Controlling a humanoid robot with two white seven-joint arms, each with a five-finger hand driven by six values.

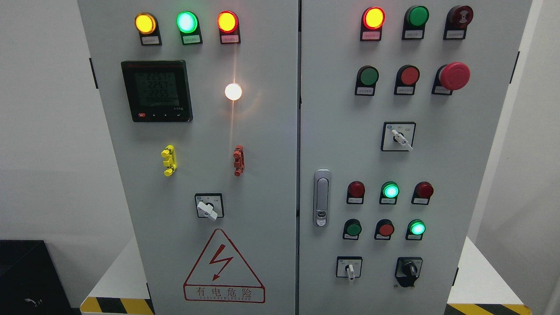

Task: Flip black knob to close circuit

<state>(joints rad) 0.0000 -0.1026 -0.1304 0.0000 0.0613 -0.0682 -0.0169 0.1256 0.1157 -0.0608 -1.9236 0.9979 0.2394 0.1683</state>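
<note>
The black knob (pixel 409 270) sits at the lower right of the grey electrical cabinet's right door (pixel 442 166), on a black square plate. Its handle points down. A white-handled selector switch (pixel 350 269) is to its left. Neither of my hands nor arms shows in the head view.
The right door carries lit and unlit pilot lamps, a red mushroom stop button (pixel 454 75), a white selector (pixel 399 137) and a door latch (pixel 322 197). The left door holds a meter (pixel 156 91), another selector (pixel 208 207) and a red warning triangle (pixel 224 267). A black box (pixel 26 275) stands at lower left.
</note>
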